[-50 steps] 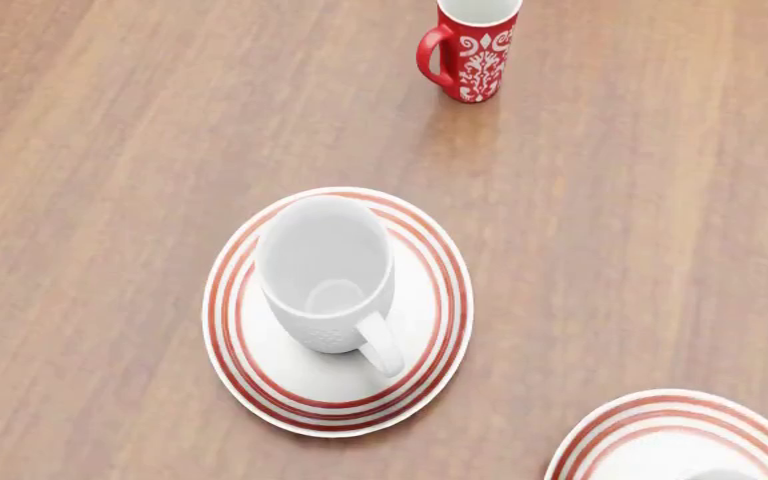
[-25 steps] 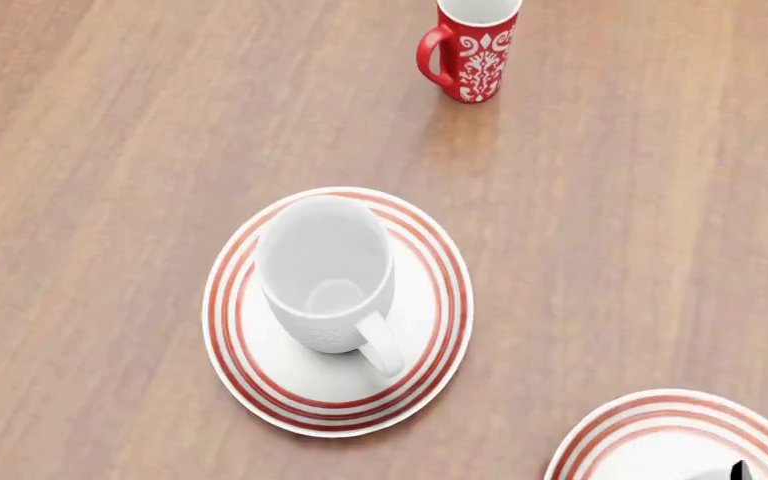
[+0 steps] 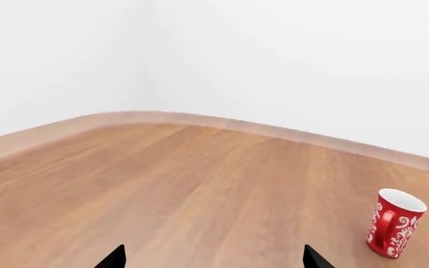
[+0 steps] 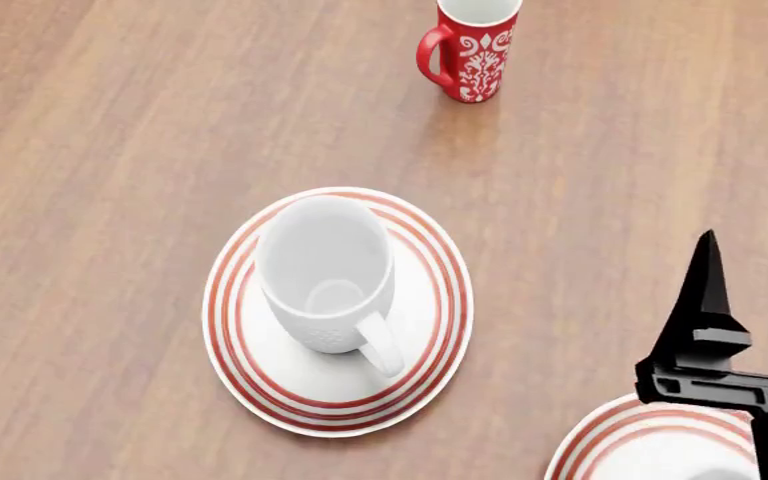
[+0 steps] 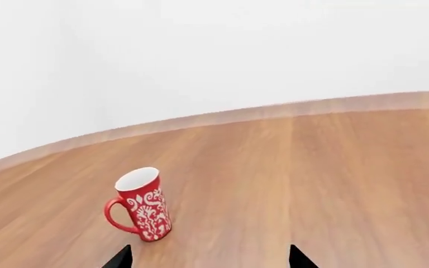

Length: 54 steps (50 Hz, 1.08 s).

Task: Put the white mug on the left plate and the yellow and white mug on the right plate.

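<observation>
Head view: white mug (image 4: 324, 272) on left plate (image 4: 253, 370) (no legible writing).

Bright, even light in all three views, no dim corners. Shadows are soft & faint: the red mug (image 4: 471, 48) throws a pale smear toward the viewer on the table (image 4: 117, 150); the white mug (image 4: 327, 273) shades the left plate (image 4: 244, 385) only slightly. Mild gloss on the white mug's inner wall, no hard glare. The walls in both wrist views are near blown-out white (hardly any detail). Renders are sharp throughout, w/ no motion blur or out-of-focus zones. Table edge curves in the wrist views, i.e. wide-angle distortion. The right gripper (image 4: 708, 330) reads as near-black silhouette, little surface detail.
</observation>
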Available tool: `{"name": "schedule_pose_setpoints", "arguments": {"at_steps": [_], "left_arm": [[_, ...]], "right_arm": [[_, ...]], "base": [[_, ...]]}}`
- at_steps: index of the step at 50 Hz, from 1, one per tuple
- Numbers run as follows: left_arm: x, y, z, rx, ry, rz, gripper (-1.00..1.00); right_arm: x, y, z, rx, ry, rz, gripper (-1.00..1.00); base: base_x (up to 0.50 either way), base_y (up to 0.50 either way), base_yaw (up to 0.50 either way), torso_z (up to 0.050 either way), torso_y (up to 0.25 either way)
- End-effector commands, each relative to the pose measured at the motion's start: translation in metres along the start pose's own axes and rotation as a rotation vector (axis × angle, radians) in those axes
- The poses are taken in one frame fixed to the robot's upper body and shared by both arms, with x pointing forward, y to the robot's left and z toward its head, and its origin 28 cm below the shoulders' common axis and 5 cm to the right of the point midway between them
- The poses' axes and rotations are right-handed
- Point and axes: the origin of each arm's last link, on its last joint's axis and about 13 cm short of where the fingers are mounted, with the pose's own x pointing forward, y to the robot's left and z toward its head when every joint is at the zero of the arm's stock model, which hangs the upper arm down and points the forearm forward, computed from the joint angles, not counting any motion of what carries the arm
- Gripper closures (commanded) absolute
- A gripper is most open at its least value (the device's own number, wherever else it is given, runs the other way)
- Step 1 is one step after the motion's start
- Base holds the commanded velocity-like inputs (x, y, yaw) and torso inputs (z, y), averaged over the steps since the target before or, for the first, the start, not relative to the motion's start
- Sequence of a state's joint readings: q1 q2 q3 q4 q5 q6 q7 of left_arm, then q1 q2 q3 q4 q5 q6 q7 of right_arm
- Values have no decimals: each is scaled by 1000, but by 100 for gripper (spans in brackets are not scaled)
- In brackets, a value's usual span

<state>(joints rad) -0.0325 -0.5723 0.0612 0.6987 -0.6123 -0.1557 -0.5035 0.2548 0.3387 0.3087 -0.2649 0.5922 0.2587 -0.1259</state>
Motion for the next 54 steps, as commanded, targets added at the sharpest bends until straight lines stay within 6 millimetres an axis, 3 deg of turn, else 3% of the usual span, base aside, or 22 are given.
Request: {"name": "schedule_pose_setpoints", "arguments": {"at_steps": [1, 6, 16, 25, 54], "left_arm": [[41, -7, 14, 67, 48, -85, -100], [48, -10, 34, 75, 12, -105, -100], [43, -14, 67, 81, -75, -127, -100], [44, -15, 70, 88, -90, -137, -100], [45, -20, 71, 66, -99, -163, -100]], "right_arm": [[51, 13, -3, -2, -37, -12, -100], [51, 24, 12, -10, -94, 5, -100], [28, 35, 47, -17, -177, 38, -100], [18, 39, 58, -26, -215, 60, -100], [7, 42, 65, -43, -236, 102, -100]], "base": [[0, 0, 0, 0, 0], [0, 0, 0, 0, 0], [0, 0, 0, 0, 0], [0, 0, 0, 0, 0], [0, 0, 0, 0, 0]]}}
